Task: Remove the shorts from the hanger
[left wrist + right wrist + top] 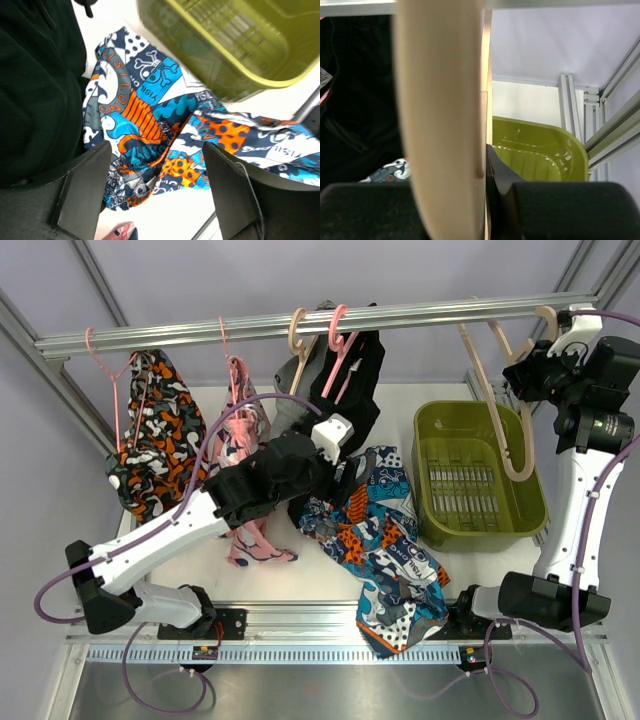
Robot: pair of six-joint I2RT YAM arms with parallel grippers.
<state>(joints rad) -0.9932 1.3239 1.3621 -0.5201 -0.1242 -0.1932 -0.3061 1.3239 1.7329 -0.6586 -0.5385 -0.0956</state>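
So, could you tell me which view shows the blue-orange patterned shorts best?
Top external: the patterned shorts show almost whole. Left wrist shows only a close-up middle part; right wrist only a sliver beside the beige hanger.

L arm stretched fwd, left gripper [158,187] jaws apart; R arm upright, right gripper [526,370] clamping hanger [440,100].

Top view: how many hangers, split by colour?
Pink hangers: 3
Beige hangers: 2
Total: 5
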